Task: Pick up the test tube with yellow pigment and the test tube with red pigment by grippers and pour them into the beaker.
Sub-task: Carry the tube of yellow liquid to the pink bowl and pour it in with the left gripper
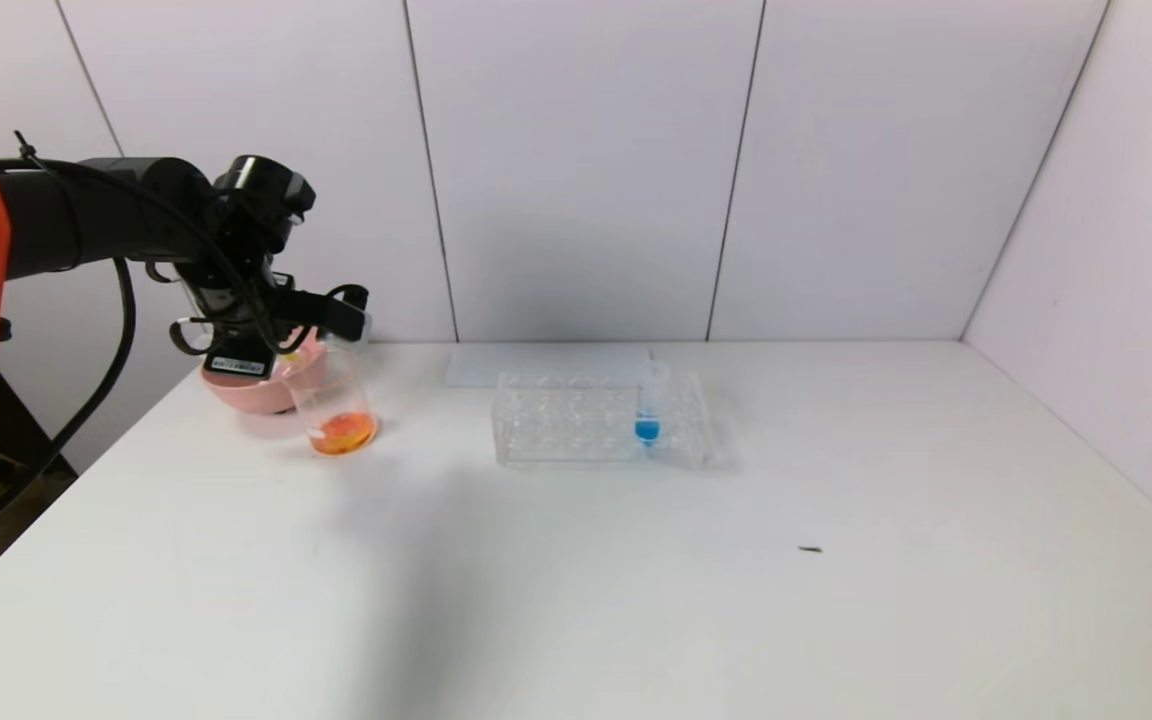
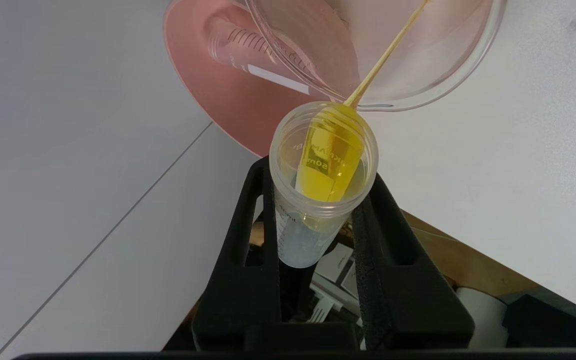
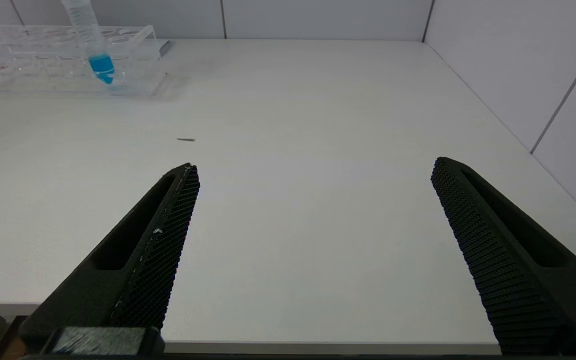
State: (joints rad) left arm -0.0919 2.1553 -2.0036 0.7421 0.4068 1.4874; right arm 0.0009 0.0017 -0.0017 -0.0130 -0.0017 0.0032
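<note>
while the left arm pours, the tube mouth sits just above the beaker rim.

on the white table (image 1: 636, 580), the beaker (image 1: 336, 405) stands in front of the pink bowl (image 1: 246, 392), orange liquid in its base. the left gripper (image 2: 318, 210), nearest to it, is clamped on the test tube with yellow pigment (image 2: 324, 165), whose long axis tips mouth-down toward the beaker, a thin yellow stream (image 2: 385, 55) running in. the rack (image 1: 601, 418) with the blue tube (image 1: 649, 408) stands well apart to the right. the right gripper (image 3: 313, 240) hangs spread wide and empty over the table's near right part. the red tube seems to lie emptied in the bowl.
</note>
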